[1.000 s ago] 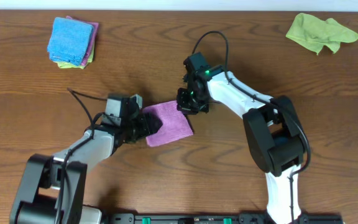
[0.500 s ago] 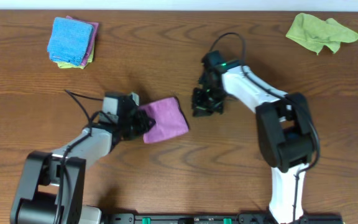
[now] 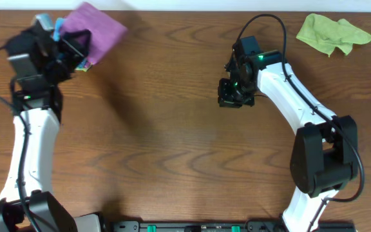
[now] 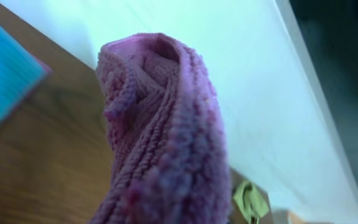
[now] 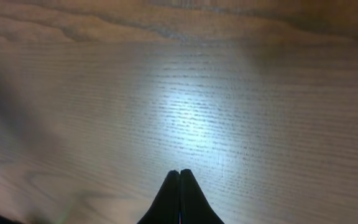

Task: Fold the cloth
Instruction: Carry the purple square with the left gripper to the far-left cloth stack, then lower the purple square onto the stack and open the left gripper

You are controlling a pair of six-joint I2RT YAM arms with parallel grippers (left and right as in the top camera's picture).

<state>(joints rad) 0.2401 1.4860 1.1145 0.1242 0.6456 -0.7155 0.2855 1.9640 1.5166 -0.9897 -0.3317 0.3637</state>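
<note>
Wooden table [image 3: 172, 148] is spreading beneath the cloth [image 3: 94, 29], which is hanging folded (in thick layers) at the far left corner above a blue cloth [image 4: 2, 81]. The left gripper [image 3: 75, 46] is clenching it; the right gripper [image 3: 236, 98] is hovering mid-table, pinched closed on nothing.

L gripper [image 3: 77, 45] lifted cloth [image 3: 96, 27] to far-left corner (bunched); R gripper [image 3: 234, 98] withdrew.

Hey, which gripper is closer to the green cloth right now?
Right. The right gripper is over bare table, toward the middle from the green cloth. The left gripper, holding the purple cloth, is across the table at the opposite back corner.
</note>
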